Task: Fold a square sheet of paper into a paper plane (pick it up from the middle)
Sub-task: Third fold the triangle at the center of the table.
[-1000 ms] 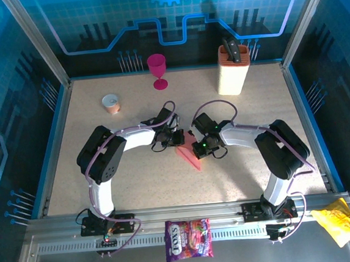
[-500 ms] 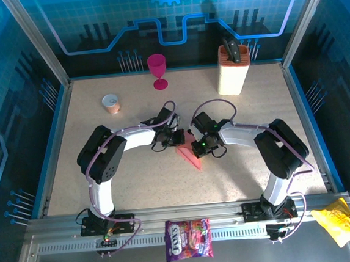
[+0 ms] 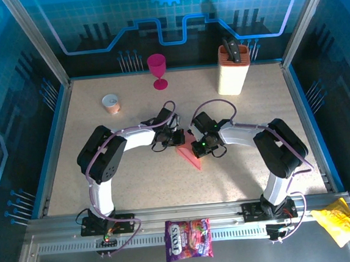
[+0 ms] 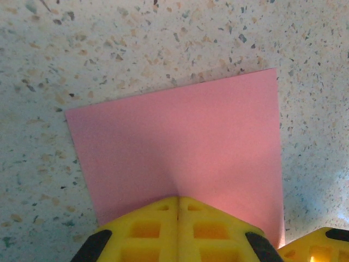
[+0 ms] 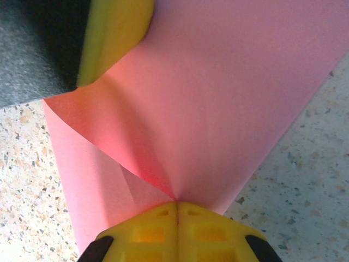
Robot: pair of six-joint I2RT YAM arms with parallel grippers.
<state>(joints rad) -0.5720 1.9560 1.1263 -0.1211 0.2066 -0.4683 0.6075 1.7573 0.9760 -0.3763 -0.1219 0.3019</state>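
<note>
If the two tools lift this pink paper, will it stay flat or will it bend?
The pink paper is probably floppy: pinched by the left tool and right tool, it curls over between them. It looks thin and light, so it likely creases easily; puckers radiate from each pinch. Pulling apart might tear it.

Near tabletop [image 3: 149, 183] open; goblet [image 3: 156, 67], knife block [image 3: 233, 72] stand at far edge, small cup [image 3: 110, 103] far left.

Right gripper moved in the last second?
No. In the top view the right gripper keeps its spot relative to the knife block, shut on the square sheet of paper.
</note>
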